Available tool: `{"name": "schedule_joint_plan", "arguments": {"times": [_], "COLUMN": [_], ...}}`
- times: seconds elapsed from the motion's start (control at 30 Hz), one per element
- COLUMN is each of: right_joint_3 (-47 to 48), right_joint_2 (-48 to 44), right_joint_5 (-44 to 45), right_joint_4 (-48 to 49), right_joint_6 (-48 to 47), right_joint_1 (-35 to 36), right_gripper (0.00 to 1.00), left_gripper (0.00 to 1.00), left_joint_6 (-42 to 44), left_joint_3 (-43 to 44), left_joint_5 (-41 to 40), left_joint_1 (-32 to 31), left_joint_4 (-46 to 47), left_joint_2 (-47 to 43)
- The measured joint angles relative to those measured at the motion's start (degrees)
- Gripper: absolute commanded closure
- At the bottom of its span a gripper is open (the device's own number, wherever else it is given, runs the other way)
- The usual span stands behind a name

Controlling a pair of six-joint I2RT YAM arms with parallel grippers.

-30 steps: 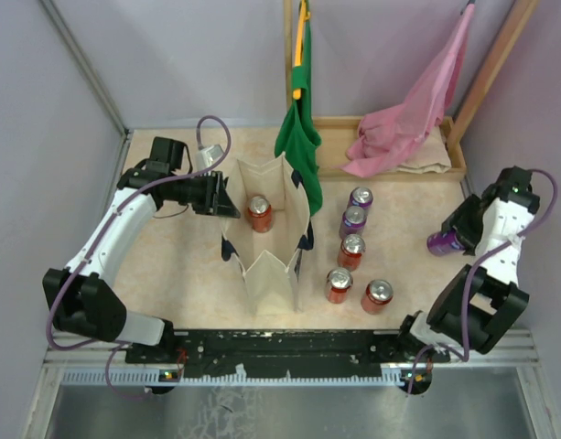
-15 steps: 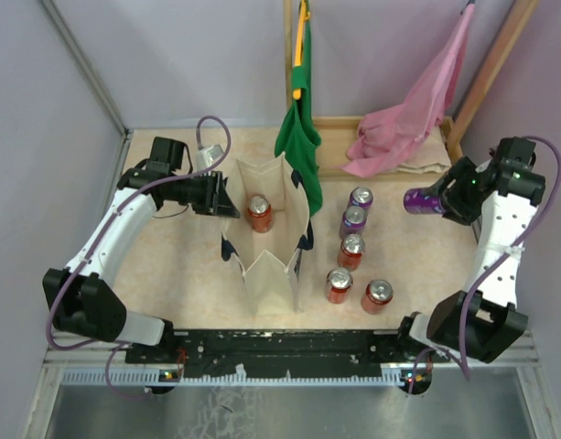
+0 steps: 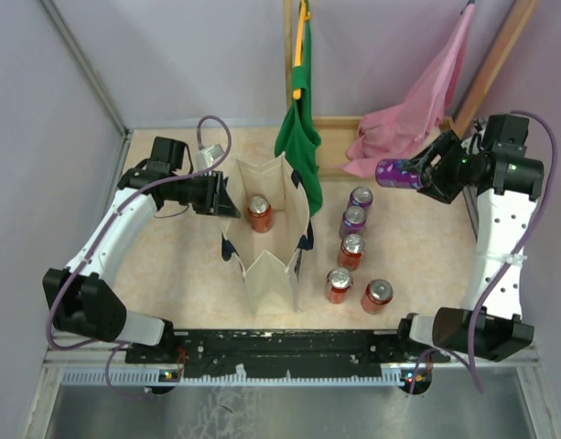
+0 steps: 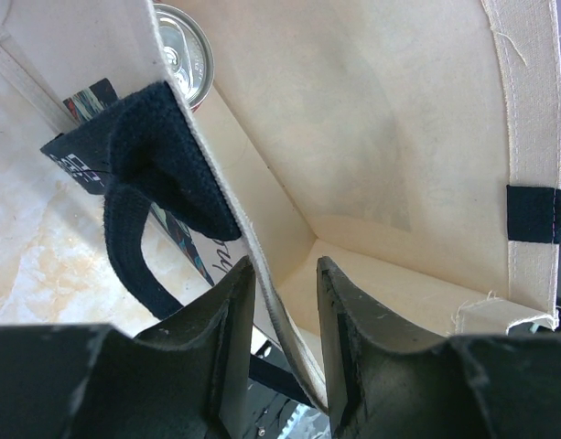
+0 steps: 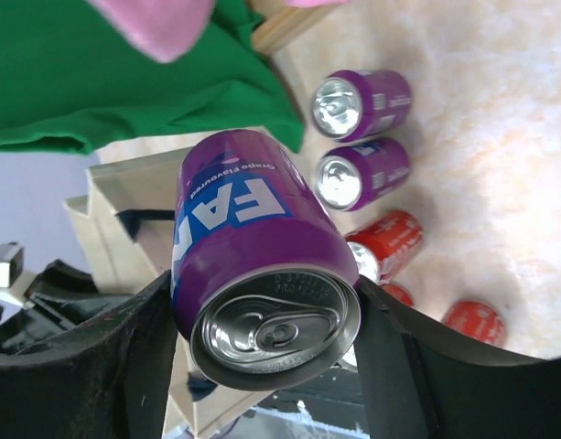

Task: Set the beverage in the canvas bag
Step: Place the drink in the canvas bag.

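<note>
The canvas bag [image 3: 266, 240] stands open at the table's middle, cream with navy handles [image 4: 161, 155], and a red can [image 3: 259, 212] stands inside it. My left gripper [image 3: 227, 199] straddles the bag's left wall [image 4: 372, 137]. Its fingers [image 4: 227, 347] stand apart, with gaps showing beside the cloth. The beverage, a purple can [image 3: 397, 173], lies sideways in the air at the back right, over the pink cloth's lower edge. My right gripper [image 5: 266, 343] is shut on this can [image 5: 253, 247], a finger on each side. The bag [image 5: 124, 197] lies to the can's left.
Two purple cans [image 3: 360, 198] [image 3: 352, 219] and three red cans [image 3: 350, 249] [image 3: 339, 284] [image 3: 377, 294] stand right of the bag. A green cloth bag [image 3: 298, 137] hangs just behind it. A pink cloth bag [image 3: 408, 119] drapes over a wooden tray [image 3: 339, 123] at the back.
My right arm has lifted the purple can from low at the table's right side and swung it up and leftward. The left arm and the bag have not moved.
</note>
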Motion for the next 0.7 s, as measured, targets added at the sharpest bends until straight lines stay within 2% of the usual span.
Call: {"name": "schedule_joint_plan", "arguments": {"times": [0.27,0.5,0.7], "right_joint_3": [6.3,18.1,20.7], "right_joint_2": [0.0,2.8,7.9], "right_joint_5": [0.3,6.3,11.3], "right_joint_4": [0.3,1.0,2.1], "right_joint_6": [7.1,12.3,15.5], "right_joint_1": [9.2,27.6,39.8], "right_gripper": [1.0,1.0,1.0], "left_gripper": [0.61,0.61,0.61], "left_joint_6": [-0.2,-0.4,-1.0], "left_joint_3": [0.0,0.0,0.0], "left_joint_5": [0.0,0.1,0.3], "left_joint_1": [-0.1,-0.2,-0.4], "left_joint_4": [0.2,0.2,1.6], "left_joint_2": [0.0,0.3,0.4]}}
